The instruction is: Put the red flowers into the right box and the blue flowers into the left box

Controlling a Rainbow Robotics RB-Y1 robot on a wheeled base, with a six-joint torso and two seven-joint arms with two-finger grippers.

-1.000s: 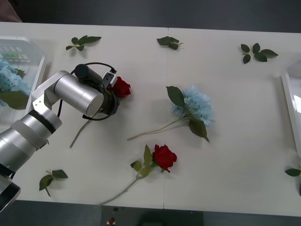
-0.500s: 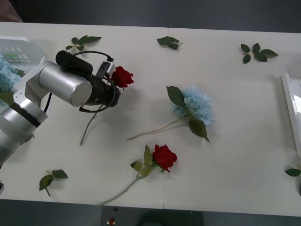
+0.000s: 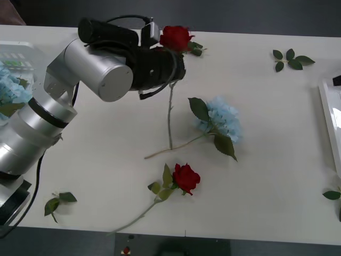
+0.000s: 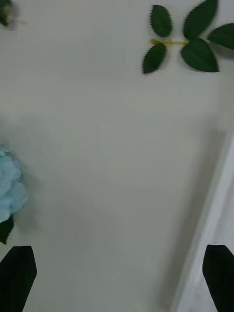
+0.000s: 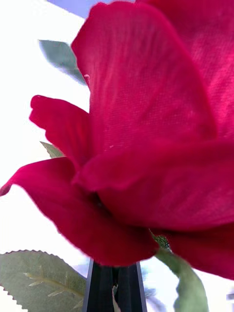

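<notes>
My left gripper [image 3: 175, 60] is raised over the far middle of the table, shut on the stem of a red flower [image 3: 176, 37] just below its bloom. The stem hangs down toward the table. In the left wrist view the red flower [image 5: 146, 146] sits right above the closed black fingers [image 5: 102, 287]. A second red flower [image 3: 186, 177] lies near the front edge. A blue flower [image 3: 221, 118] lies mid-table. The left box [image 3: 40, 58] holds blue flowers [image 3: 10, 88]. The right box [image 3: 327, 114] is at the right edge. My right gripper [image 4: 117, 278] hovers open beside the right box [image 4: 214, 209] rim.
Loose green leaf sprigs lie along the far side [image 3: 95, 48] [image 3: 290, 58], at the front left [image 3: 58, 202] and front right [image 3: 331, 195]. One sprig [image 4: 187, 41] appears in the right wrist view, with the blue flower [image 4: 9, 190] at its edge.
My left arm has lifted the red flower off the table and carried it up and to the right, so its stem now dangles. Nothing else on the table moved.
</notes>
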